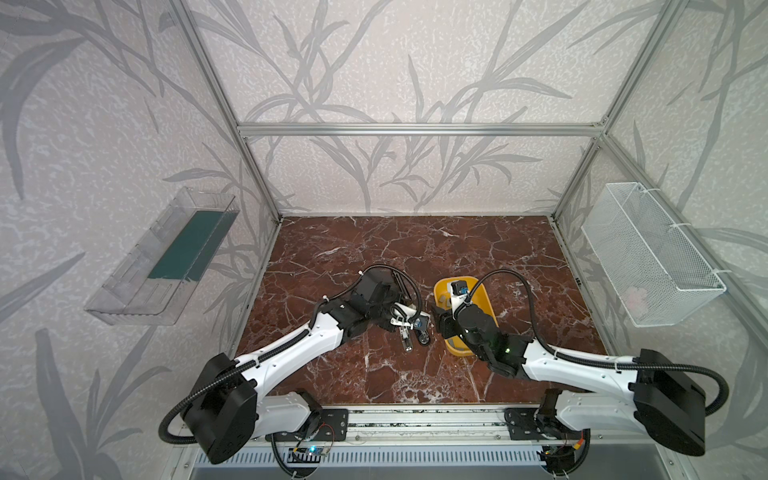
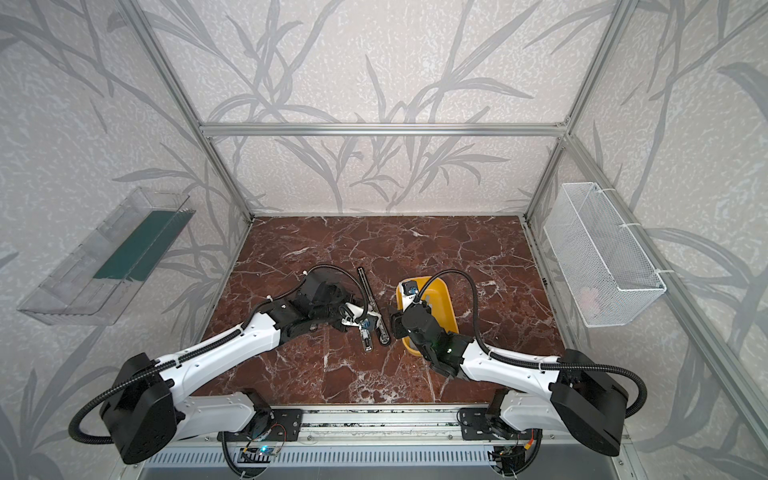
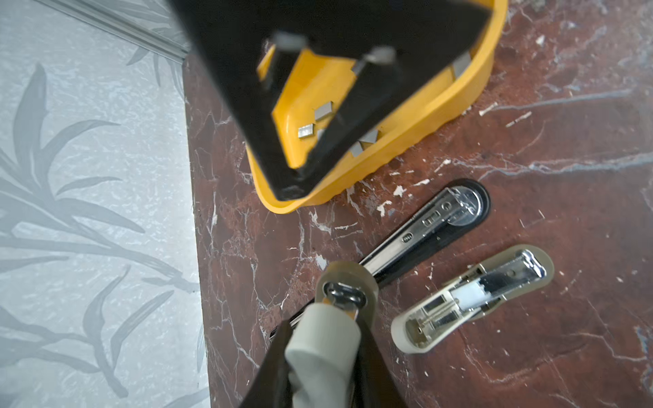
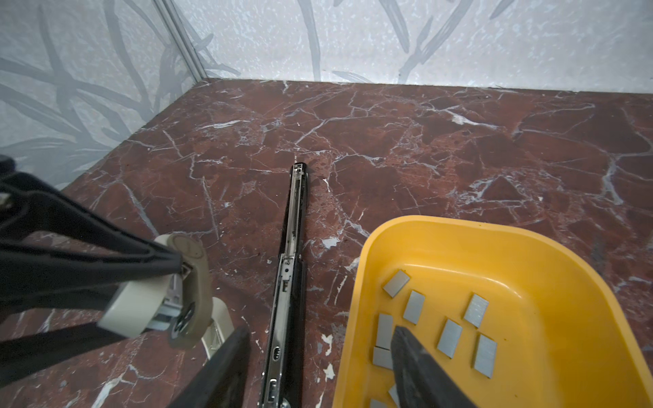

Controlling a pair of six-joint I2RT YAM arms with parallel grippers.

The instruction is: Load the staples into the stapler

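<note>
Left hand (image 3: pixel 327 330): found closed tight on a cream mini stapler (image 4: pixel 141 311), which is held clear of the surface (image 4: pixel 424 141) with its base swung away from its body. No strip is seen in it, though its channel is largely hidden from both wrist views.

Just beside that hand, on the side toward the right hand, a second cream stapler (image 3: pixel 473 296) is laid open on the surface, channel upward. A spring and a white pusher are visible inside, and no staples can be made out there. Next along, a black stapler (image 3: pixel 427 226) is laid unfolded flat, its long metal channel exposed and apparently bare.

Right hand (image 4: pixel 319 332): fingers are set apart with nothing between them. It is poised over one end of a yellow tray (image 4: pixel 459 222), with one finger above the tray's interior and one outside its wall, toward the black stapler.

The staples (image 4: pixel 449 338) are noted below and beyond the right hand, scattered flat on the tray floor. None is gripped.

Assessment: opening of the staplers is judged done. Picking a strip, seating it in a channel and closing are judged outstanding, so the task is rated as early.
</note>
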